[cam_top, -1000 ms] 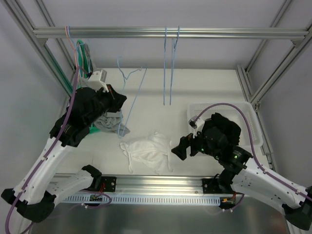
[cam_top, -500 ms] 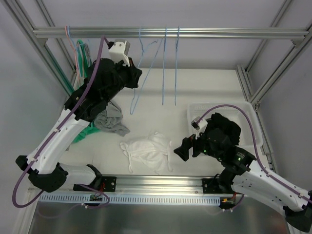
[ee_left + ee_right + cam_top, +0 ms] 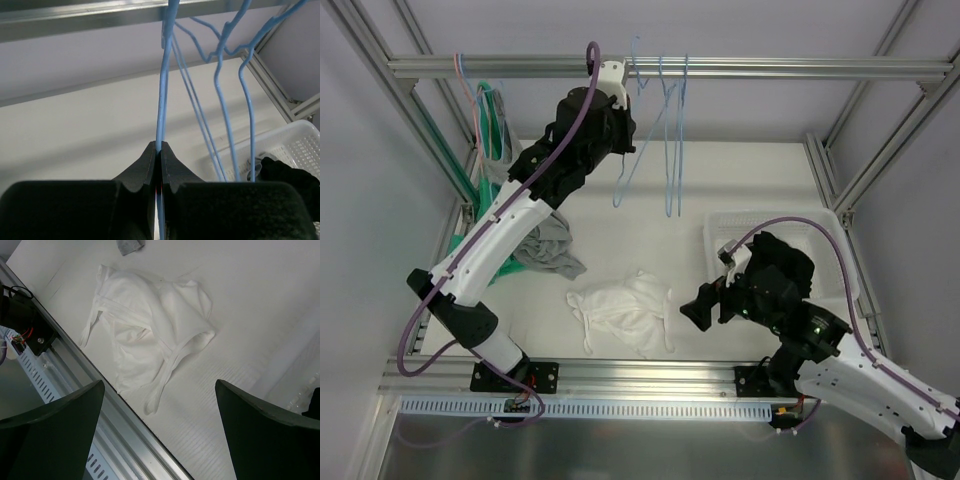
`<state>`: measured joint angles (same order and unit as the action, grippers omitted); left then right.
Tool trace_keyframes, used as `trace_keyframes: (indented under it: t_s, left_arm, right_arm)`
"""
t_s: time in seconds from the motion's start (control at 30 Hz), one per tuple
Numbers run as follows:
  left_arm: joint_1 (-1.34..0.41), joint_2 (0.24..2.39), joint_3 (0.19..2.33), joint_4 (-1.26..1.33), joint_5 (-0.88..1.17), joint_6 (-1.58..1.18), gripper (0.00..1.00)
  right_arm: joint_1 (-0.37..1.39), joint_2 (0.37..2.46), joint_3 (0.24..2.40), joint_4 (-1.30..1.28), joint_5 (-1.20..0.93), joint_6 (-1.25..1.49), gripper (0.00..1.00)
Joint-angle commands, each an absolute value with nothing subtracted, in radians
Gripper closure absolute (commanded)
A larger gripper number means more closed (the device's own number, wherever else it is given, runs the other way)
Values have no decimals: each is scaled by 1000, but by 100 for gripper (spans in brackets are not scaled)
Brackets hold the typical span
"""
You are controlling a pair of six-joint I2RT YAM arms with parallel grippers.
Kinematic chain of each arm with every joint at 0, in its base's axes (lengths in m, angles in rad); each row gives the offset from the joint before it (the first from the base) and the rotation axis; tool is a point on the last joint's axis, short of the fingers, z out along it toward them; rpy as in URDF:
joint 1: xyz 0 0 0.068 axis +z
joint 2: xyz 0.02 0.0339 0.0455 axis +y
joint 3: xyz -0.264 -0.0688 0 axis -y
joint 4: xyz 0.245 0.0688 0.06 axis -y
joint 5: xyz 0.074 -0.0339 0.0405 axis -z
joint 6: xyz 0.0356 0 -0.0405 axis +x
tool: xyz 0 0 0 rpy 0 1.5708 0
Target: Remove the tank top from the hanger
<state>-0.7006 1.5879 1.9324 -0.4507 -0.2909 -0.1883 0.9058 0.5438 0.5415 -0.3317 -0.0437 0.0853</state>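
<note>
White ribbed cloth, the tank top [image 3: 622, 312] is lying crumpled on the pale desk [image 3: 750, 180] at the near middle, free of any hanger, so the removal itself looks done. The left tool [image 3: 160, 150] is pinching its fingers together on the blue wire hanger [image 3: 162, 95], holding it up at the far aluminium rail [image 3: 770, 68] just beside two more bare blue hangers [image 3: 672, 150]. The step in hand appears to be hanging the bare hanger back on the rail. The next move would call for seating the hook over the rail and letting go. The right tool [image 3: 160, 440] is hovering with its fingers spread apart, gripping nothing, just right of the tank top. Whether the hook is already sitting on the rail is hard to make out, since the wrist view is cutting it off at the top edge. The left arm is partly hiding the grey garment [image 3: 552, 250] at left.
</note>
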Motion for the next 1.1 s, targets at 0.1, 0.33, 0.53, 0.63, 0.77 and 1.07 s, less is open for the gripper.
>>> trace_keyframes:
  t_s: [0.1,0.33,0.53,0.63,0.77,1.07]
  left_arm:
    - [-704,1611,1911,-434,-313,-233,100]
    - [-706,1605,1847,-434,-273,-255,100]
    - [-715,1614,1884,-494,-287,-206,100]
    - [-721,1637,1948,-566,-349,-167,100]
    - [-724,1606,1922,-580,-460,-144,100]
    - [-724,1594,1959,-580,-422,-114,100]
  right_arm:
    - [907,505,537,-350,-26,78,1]
    - [908,534,520,-345,-57,80,0]
    - [908,551,511,-318,-69,83,1]
    - [907,563,509,-308,-75,87,1]
    - [908,566,505,-301,-75,89,1]
    - [907,589,499,-273,-90,98,0]
